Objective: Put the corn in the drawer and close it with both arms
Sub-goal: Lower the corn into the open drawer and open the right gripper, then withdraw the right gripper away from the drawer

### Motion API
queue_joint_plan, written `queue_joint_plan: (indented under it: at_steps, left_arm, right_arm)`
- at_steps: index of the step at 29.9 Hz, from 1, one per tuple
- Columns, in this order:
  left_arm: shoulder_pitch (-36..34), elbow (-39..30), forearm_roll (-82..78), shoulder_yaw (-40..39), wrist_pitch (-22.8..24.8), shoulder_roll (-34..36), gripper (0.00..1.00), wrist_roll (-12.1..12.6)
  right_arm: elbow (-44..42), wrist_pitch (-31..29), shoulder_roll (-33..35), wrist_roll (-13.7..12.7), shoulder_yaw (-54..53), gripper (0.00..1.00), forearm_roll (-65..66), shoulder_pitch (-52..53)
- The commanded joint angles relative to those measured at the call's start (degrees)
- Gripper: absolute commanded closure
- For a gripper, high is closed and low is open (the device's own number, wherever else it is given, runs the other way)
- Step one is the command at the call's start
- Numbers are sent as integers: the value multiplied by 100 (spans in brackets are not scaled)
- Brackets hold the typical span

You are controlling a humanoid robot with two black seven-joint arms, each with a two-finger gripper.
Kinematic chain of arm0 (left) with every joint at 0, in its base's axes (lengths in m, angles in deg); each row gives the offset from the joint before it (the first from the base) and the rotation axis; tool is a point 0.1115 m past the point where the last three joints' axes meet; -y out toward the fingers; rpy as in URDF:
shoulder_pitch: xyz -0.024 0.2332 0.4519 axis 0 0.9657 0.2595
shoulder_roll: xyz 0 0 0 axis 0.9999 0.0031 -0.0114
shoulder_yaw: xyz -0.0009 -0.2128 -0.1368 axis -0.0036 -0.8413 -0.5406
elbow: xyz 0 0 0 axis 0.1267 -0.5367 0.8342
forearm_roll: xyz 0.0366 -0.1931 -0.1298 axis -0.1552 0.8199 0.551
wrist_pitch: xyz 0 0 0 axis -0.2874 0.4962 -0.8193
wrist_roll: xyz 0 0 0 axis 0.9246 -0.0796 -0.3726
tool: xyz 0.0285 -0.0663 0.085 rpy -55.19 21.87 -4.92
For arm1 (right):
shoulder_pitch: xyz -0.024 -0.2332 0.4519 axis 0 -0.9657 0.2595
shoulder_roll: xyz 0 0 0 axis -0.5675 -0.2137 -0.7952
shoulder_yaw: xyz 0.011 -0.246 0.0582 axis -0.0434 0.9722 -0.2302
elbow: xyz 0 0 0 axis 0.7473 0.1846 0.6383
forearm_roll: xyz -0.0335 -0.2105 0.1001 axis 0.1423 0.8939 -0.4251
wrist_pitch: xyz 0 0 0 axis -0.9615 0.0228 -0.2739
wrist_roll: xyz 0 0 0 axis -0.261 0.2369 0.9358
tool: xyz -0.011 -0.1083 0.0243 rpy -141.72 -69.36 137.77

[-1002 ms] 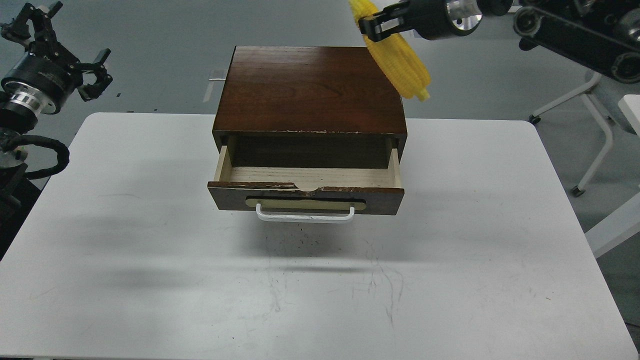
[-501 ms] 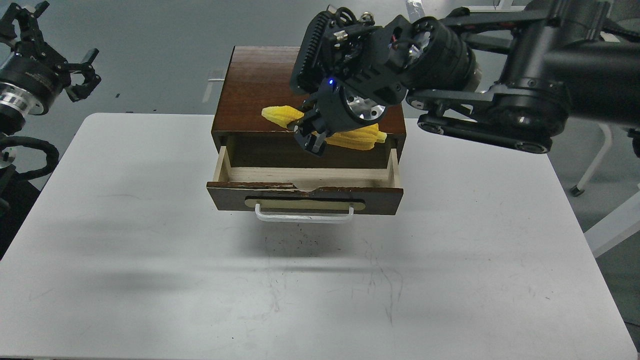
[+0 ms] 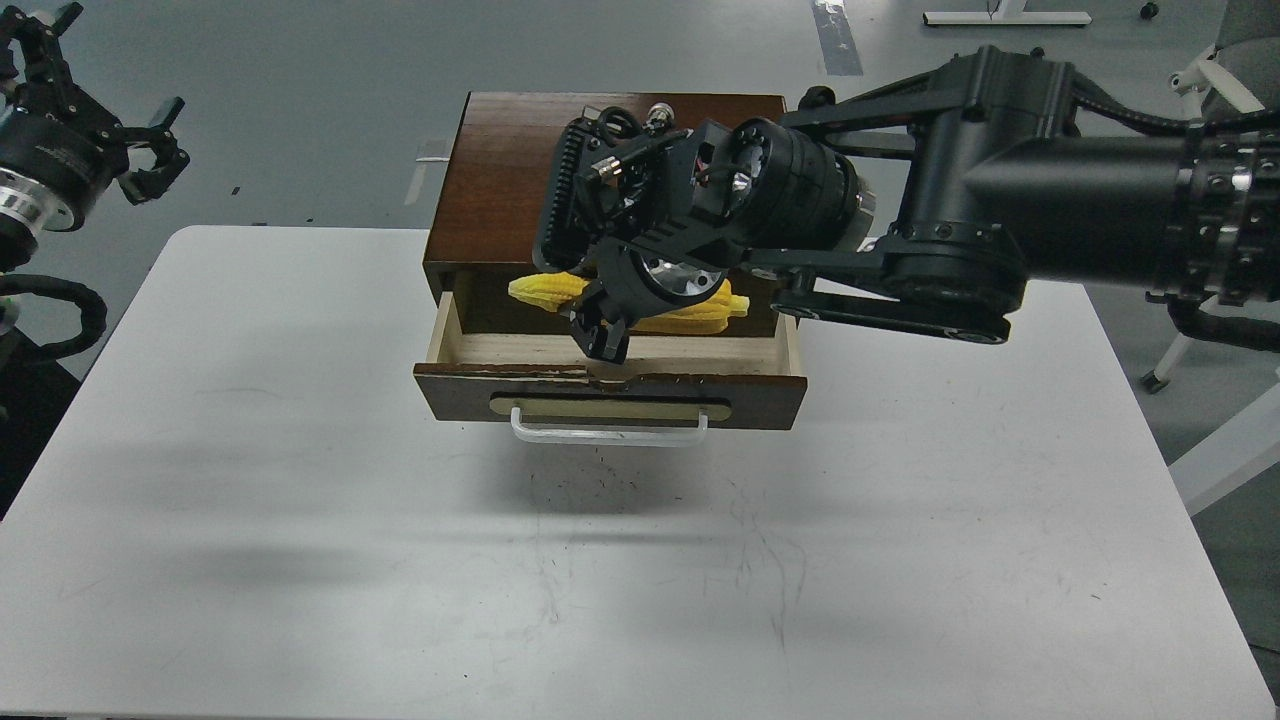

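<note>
The dark brown drawer (image 3: 610,395) stands pulled open at the front of the wooden cabinet (image 3: 500,170), showing its pale wood inside and its white bar handle (image 3: 608,432). My right gripper (image 3: 600,325) reaches in from the right and is opening to let go of the yellow corn (image 3: 540,290). The corn is crosswise, lying level just above the open drawer, with the cob's middle hidden by the gripper. My left gripper (image 3: 150,150) hangs open and empty far off at the upper left, beyond the table's edge.
The cabinet sits at the back middle of a white table (image 3: 300,500). My right arm (image 3: 1000,220) spans the cabinet's right side. A white table leg with a caster (image 3: 1180,340) stands off the right edge.
My right gripper has swung the corn from high behind the cabinet's right rear down and forward, turning it level over the open drawer. My left gripper drifted slightly left.
</note>
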Motion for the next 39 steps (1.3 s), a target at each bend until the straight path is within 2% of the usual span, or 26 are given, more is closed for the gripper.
queue_joint_plan:
  at_steps: [1, 4, 14, 19, 20, 23, 27, 30, 31, 36, 39]
  left_arm:
    - [-6, 8, 0, -9, 0, 31, 1, -1]
    - [-6, 8, 0, -9, 0, 49, 1, -1]
    - [-6, 8, 9, -9, 0, 49, 1, -10]
    - [-15, -1, 26, -44, 0, 49, 1, -19]
    - [-41, -1, 26, -53, 0, 49, 1, -10]
    - [-76, -19, -9, -10, 0, 84, 1, 86]
    - [-146, -71, -122, 8, 0, 93, 1, 192]
    - [-348, -80, -482, 8, 0, 93, 2, 140]
    - [-349, -80, -483, 8, 0, 93, 2, 139]
    - [-735, -106, -1124, 8, 0, 102, 2, 104]
    - [-858, -246, -1467, 8, 0, 93, 2, 104]
  right_arm:
    - [-20, 0, -25, 1, 2, 56, -9, -37]
    - [-20, 0, -25, 1, -6, 47, -17, -37]
    - [-20, 0, -25, 1, -59, 40, -61, -37]
    - [-309, 0, 10, 1, -717, 29, -184, -46]
    - [-493, 0, 19, 1, -1031, 23, -315, -107]
    - [-1195, 0, 19, 1, -1927, 2, -1147, -291]
    - [-1987, 0, 28, 1, -2554, 1, -2404, -336]
    - [-2462, 0, 316, 10, -2669, 1, -3546, -345]
    - [-2463, 0, 318, 10, -2669, 1, -3551, -345]
    - [-2657, 0, 1449, 1, -2897, 1, -6365, -800]
    - [-2683, 0, 1872, 1, -3056, 1, -7327, -994]
